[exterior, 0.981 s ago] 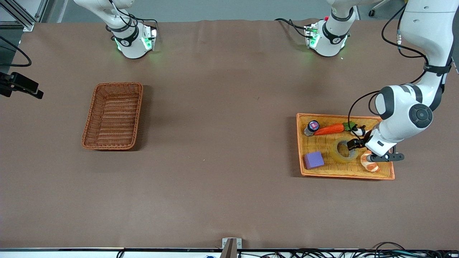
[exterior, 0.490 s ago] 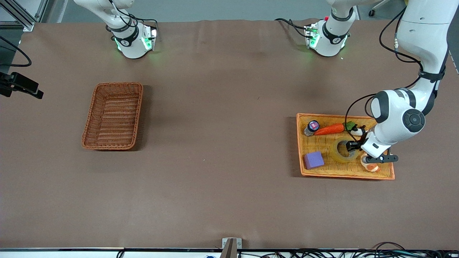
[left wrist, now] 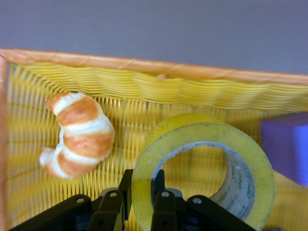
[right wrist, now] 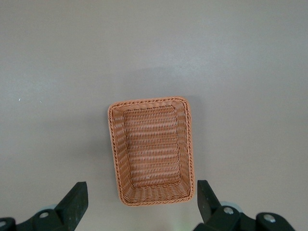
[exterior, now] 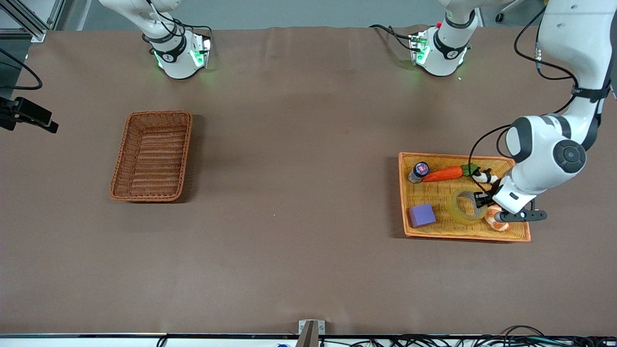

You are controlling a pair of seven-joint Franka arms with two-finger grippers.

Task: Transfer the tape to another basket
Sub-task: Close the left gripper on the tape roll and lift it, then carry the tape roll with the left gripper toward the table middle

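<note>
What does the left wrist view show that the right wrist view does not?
Only the left wrist view shows the left end effector closed on the wall of the tape, lifted just over the yellow tray that holds a croissant and a purple block. Only the right wrist view shows the open right end effector over the basket, which holds nothing. Both show bare table.

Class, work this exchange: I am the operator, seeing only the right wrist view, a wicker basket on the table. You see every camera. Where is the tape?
Observer: The tape is just over the yellow tray at the left arm's end of the table.
Operator: My right gripper hangs open over the basket. Is the tape held?
Observer: Yes, the left gripper is shut on its wall, one finger inside the ring.
Operator: Anything close by?
Observer: A croissant lies below it in the tray.
</note>
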